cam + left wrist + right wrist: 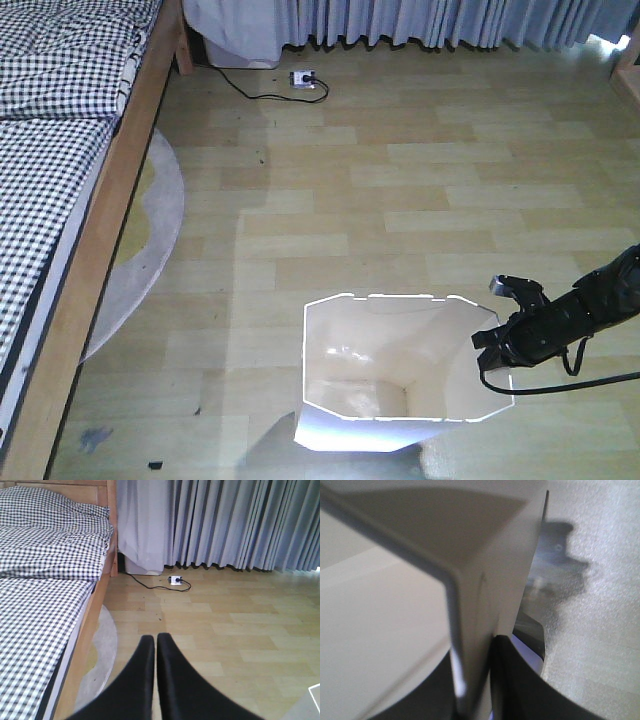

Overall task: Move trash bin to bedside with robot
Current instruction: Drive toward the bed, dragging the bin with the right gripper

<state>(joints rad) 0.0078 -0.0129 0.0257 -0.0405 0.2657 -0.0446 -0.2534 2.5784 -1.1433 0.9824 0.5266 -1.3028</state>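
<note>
Glossy plastic trash bin (pixel 380 340); wooden bedside rail (pixel 100 230).

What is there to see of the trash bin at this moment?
The trash bin is white and plastic-looking, with faceted sides, a notched angular rim and a narrower base. It hangs open-topped above the wood-look floor, looks empty, and sits well apart from the bed frame at the left. The right claw pinches its rim wall on the robot's right, with one finger inside and one outside. Nothing else touches it.

Pale plank floor (pixel 420 190) under trash bin (pixel 372 352), rug (pixel 167 208), power strip (pixel 303 78).
</note>
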